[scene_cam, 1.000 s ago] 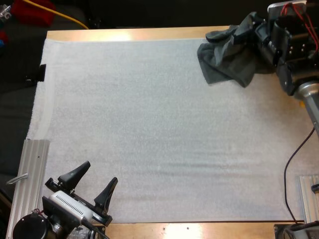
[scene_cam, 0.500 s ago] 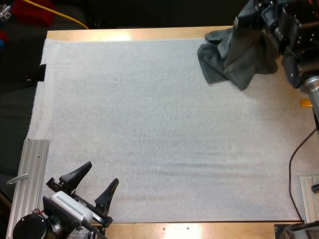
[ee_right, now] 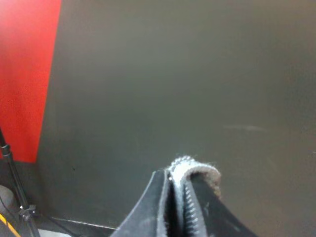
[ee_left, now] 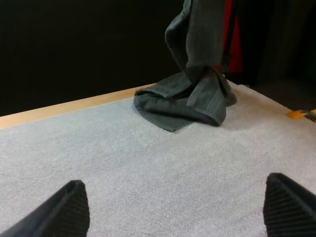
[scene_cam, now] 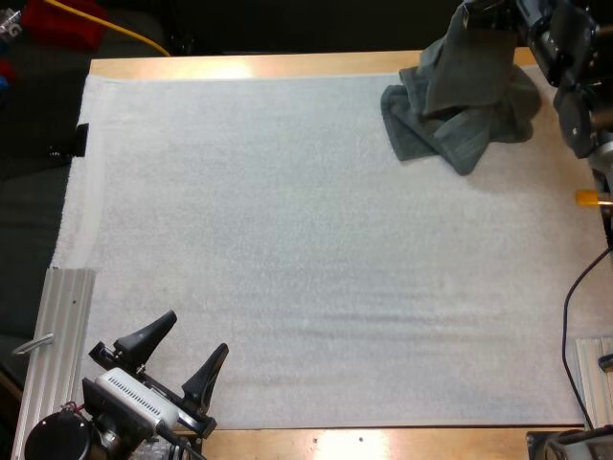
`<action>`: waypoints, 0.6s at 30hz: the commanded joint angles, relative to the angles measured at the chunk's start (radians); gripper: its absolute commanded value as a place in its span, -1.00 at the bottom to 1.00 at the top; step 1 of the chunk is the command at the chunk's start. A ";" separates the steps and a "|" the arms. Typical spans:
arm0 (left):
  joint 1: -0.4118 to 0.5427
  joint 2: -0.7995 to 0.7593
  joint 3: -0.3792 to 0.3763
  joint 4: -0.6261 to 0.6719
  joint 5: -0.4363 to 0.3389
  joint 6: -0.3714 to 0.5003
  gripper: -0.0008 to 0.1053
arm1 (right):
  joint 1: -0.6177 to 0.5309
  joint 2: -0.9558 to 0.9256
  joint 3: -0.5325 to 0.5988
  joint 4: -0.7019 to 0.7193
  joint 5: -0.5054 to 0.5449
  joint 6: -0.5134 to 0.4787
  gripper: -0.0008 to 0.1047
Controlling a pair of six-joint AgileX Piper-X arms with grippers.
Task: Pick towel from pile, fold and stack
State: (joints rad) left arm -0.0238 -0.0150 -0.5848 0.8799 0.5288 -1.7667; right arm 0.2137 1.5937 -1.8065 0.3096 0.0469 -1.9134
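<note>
The towel (scene_cam: pixel 460 120) lies on the mat's (scene_cam: pixel 287 240) far right corner, one end pinched up by the right gripper (ee_right: pixel 181 180); the left gripper (scene_cam: pixel 194 332) is at the mat's near left corner.

Count, kind by kind
One dark grey-green towel (scene_cam: pixel 460 105) at the far right, though its folds could hide a second; one white mat (scene_cam: pixel 287 240); one wooden table (scene_cam: pixel 239 65); two grippers: left gripper (scene_cam: pixel 194 331) near, right gripper (ee_right: pixel 180 174) far.
</note>
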 commanded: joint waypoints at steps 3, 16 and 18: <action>0.000 -0.132 -0.007 -0.018 0.006 -0.009 0.34 | 0.001 -0.024 -0.045 0.081 -0.007 -0.020 -0.96; 0.000 -0.132 -0.007 -0.018 0.006 -0.009 0.34 | 0.068 -0.123 -0.047 0.284 -0.128 -0.045 -0.96; 0.000 -0.132 -0.007 -0.018 0.006 -0.009 0.34 | 0.095 -0.134 -0.047 0.311 -0.133 -0.063 -0.96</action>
State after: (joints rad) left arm -0.0238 -0.0150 -0.5848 0.8799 0.5288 -1.7667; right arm 0.3004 1.4778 -1.8389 0.6159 -0.0710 -1.9568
